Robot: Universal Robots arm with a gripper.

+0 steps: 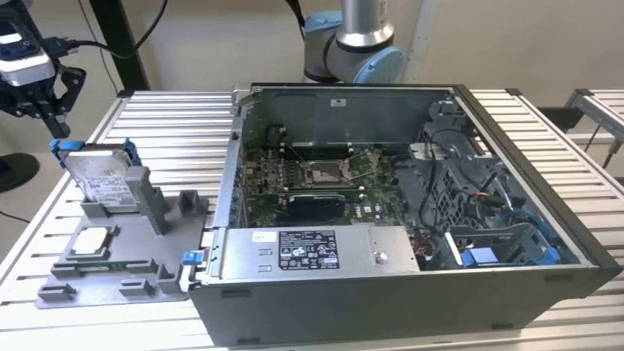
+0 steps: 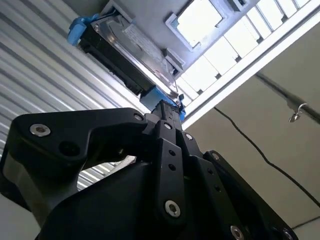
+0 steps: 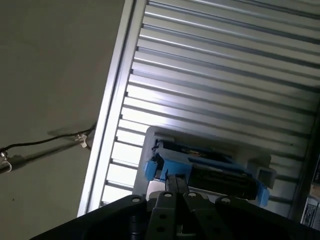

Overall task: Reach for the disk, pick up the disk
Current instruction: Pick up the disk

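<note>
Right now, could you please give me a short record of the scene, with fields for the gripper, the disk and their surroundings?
gripper: shut, holding nothing, close over one end of the disk's top edge; contact unclear
disk: upright in a slot of the grey tray, blue bracket on top
also on tray: small square chip, lying flat
beside tray: open computer case, on the exterior view's right
support: slatted metal table
status: disk not yet gripped
</note>
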